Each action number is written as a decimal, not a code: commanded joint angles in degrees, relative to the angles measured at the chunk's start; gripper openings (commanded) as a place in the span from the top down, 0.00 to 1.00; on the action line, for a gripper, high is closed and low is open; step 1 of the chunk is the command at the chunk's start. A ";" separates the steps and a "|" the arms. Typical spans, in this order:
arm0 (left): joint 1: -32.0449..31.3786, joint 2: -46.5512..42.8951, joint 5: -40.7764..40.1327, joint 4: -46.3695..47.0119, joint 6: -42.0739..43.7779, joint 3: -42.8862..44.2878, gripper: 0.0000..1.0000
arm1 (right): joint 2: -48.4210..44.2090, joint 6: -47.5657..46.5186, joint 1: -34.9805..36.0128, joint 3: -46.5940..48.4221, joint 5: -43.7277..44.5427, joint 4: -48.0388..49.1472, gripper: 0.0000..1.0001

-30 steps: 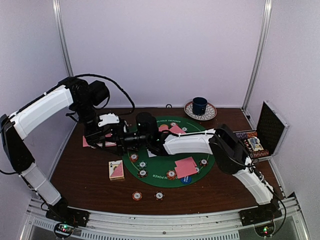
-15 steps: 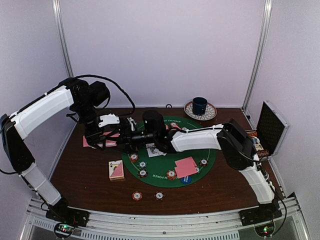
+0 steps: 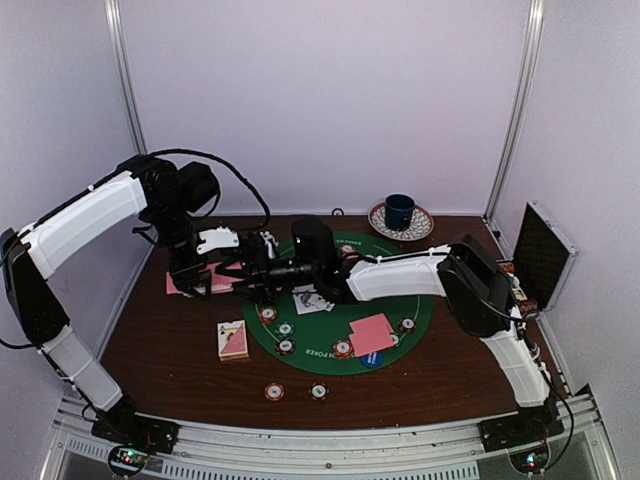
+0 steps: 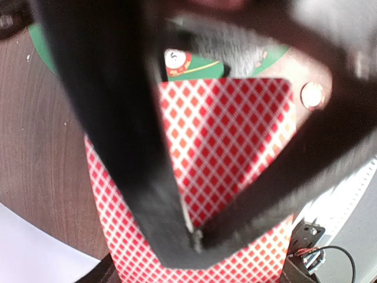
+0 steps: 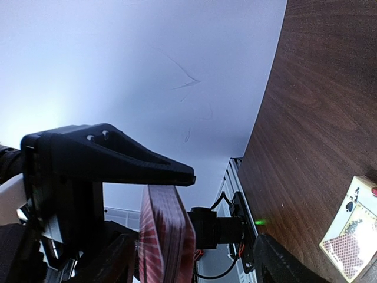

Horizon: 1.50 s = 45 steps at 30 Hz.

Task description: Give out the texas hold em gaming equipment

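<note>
Two arms meet above the left side of the brown table [image 3: 170, 350]. The left gripper [image 3: 203, 283] is clenched on a deck of pink-backed cards [image 4: 235, 147]. It holds the deck off the wood, with the diamond-patterned backs facing its own wrist camera.

Nearer to me, a small card box [image 3: 233, 340] lies flat on the table, just beside the green mat [image 3: 325, 322]. The right gripper [image 3: 262, 272], stretched across from the other side, comes right up to the deck. In its own wrist view the jaws stand apart, one on each side of the cards' edge, and the far one is clearly not touching.

Three striped chips [image 3: 286, 328] sit close together along the mat's left edge. Two loose chips [image 3: 273, 392] rest on bare wood towards the front.

A face-up card [image 3: 312, 300] lies on the mat beneath the right arm. Further right two overlapping pink-backed cards rest on the mat, with a blue button disc [image 3: 372, 358] at their near edge and an orange-red chip [image 3: 342, 349] just to their left.

At the back stands a blue mug [image 3: 400, 210] on a saucer [image 3: 423, 226]. A black case [image 3: 540, 255] stands open at the far right.
</note>
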 commanded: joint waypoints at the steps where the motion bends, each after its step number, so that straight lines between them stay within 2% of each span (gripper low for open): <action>1: 0.33 -0.87 0.46 0.04 -0.16 0.90 1.00 | -5.38 0.11 -1.31 -1.79 -0.84 3.28 0.27; 14: 0.33 -1.13 0.07 -0.01 -0.08 0.71 1.00 | -6.15 2.25 -2.60 -4.38 -1.77 4.98 0.45; 20: 0.33 -1.04 0.10 0.03 -0.12 0.66 1.00 | -7.06 3.85 -2.57 -7.34 -2.63 7.51 0.61; 32: 0.33 -1.04 0.03 0.07 -0.16 0.56 1.00 | -7.70 10.57 -3.12 -9.96 -2.77 16.21 0.85; 39: 0.33 -1.04 -0.14 0.02 -0.08 0.54 1.00 | -8.38 10.06 -3.54 -11.30 -3.44 15.39 1.00; 45: 0.33 -1.10 -0.18 0.05 -0.12 0.37 1.00 | -9.67 9.81 -4.80 -13.21 -3.93 15.35 1.00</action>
